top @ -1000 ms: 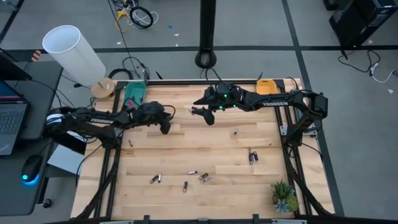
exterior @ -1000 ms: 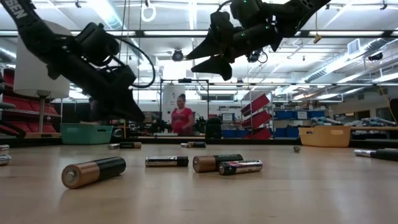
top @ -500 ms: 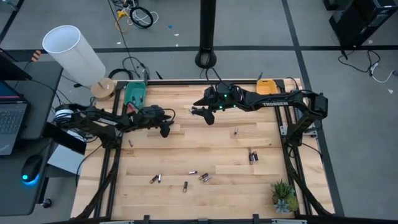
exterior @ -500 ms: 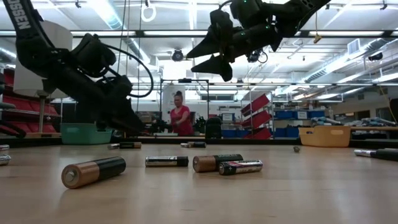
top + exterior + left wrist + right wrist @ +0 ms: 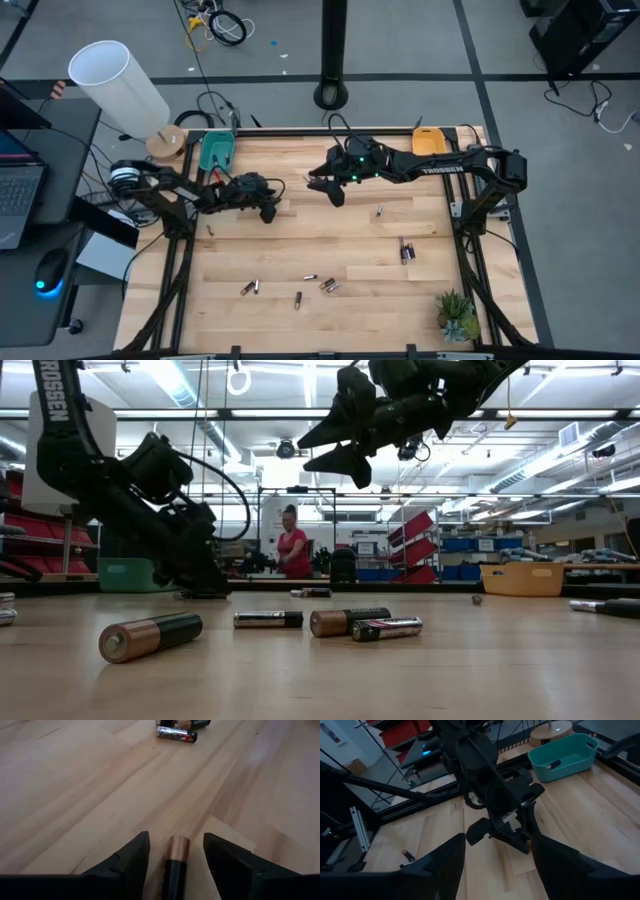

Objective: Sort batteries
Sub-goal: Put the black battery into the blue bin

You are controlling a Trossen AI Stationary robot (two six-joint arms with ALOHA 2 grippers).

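The bench [image 5: 300, 235] is a light wooden top with a teal tray [image 5: 215, 152] at its far left corner and an orange tray [image 5: 430, 140] near its far right corner. The right arm hangs well above the far middle of the bench; the right gripper [image 5: 322, 183] has its jaws standing apart with nothing between them, and it looks toward the left arm. The left arm reaches in from the left edge, and the left gripper [image 5: 266, 210] sits low on the wood toward the far left part of the bench, well short of the teal tray. Its jaws are spread, and a black-and-copper battery [image 5: 176, 862] lies between the fingers [image 5: 127, 862] on the surface, apparently not clamped. The other batteries are scattered: a group near the front edge [image 5: 325, 284], a pair toward the right edge [image 5: 406, 251], and a single one [image 5: 379, 210] right of centre. One cell [image 5: 553, 764] already lies in the teal tray. The step in hand appears to be a pick at the left gripper. The next move likely calls for closing the jaws squarely on the cell, lifting clear, and carrying it to the matching tray.
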